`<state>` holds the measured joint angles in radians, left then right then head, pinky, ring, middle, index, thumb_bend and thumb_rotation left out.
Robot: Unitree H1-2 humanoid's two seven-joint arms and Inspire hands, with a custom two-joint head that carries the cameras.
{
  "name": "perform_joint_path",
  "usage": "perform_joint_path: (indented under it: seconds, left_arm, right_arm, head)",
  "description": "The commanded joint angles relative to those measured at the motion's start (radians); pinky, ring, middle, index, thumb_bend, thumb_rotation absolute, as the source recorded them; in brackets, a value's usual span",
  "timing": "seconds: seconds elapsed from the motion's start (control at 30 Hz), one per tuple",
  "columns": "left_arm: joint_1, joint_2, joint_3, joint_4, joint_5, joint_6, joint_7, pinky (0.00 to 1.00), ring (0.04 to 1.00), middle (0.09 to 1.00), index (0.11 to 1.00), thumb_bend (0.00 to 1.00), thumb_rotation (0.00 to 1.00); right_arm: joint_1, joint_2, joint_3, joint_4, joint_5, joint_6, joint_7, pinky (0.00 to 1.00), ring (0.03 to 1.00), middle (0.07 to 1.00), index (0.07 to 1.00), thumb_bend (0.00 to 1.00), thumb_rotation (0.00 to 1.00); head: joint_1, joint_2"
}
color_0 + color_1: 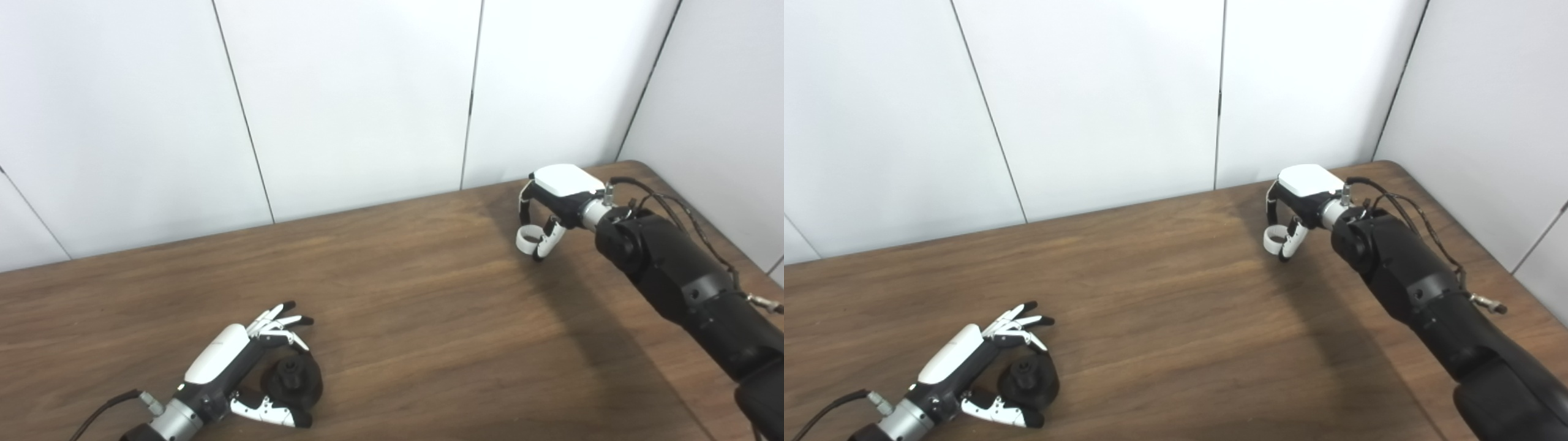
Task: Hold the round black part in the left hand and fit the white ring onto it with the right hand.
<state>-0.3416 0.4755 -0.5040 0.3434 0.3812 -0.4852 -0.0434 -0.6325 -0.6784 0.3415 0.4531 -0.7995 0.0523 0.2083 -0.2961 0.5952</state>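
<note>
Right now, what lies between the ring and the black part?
Nothing: only bare table between ring and black part, clear in both eye views.

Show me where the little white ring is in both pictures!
Left eye view: the white ring is right of centre, just below mid-height, in the fingers of the right hand.
Right eye view: the white ring sits a bit closer to the middle, held the same way.
Shared landmark: the dark wall seam straight above the ring, just to its left in both views.
</note>
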Motion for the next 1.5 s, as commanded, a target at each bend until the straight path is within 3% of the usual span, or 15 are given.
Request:
perform_joint_path:
  seconds: [0.0, 0.57, 1.1, 1.47]
  left_arm:
    - [0.041, 0.042, -0.011, 0.024, 0.023, 0.016, -0.042, 1.0, 1.0, 0.876, 0.48, 0.53, 0.06]
    - [0.033, 0.043, -0.018, 0.039, 0.022, 0.016, -0.031, 1.0, 1.0, 0.874, 0.479, 0.53, 0.06]
    - [0.026, 0.035, -0.013, 0.061, 0.028, 0.016, -0.027, 1.0, 1.0, 0.873, 0.479, 0.53, 0.06]
    - [0.028, 0.019, 0.001, 0.072, 0.046, 0.016, -0.016, 1.0, 1.0, 0.871, 0.479, 0.53, 0.06]
  right_arm:
    - [-0.029, -0.008, -0.001, -0.014, -0.01, 0.009, 0.002, 1.0, 0.966, 0.792, 0.48, 0.53, 0.14]
    - [-0.045, 0.02, -0.008, -0.074, 0.013, -0.006, 0.016, 1.0, 0.966, 0.795, 0.48, 0.53, 0.14]
    - [-0.051, 0.042, -0.026, -0.192, 0.046, -0.077, 0.025, 1.0, 1.0, 0.832, 0.477, 0.53, 0.14]
    - [-0.042, 0.101, -0.016, -0.397, 0.106, -0.135, 0.116, 1.0, 1.0, 0.862, 0.478, 0.53, 0.14]
  head:
    - [0.004, 0.001]
    - [-0.001, -0.004]
    - [0.008, -0.008]
    - [0.059, -0.001]
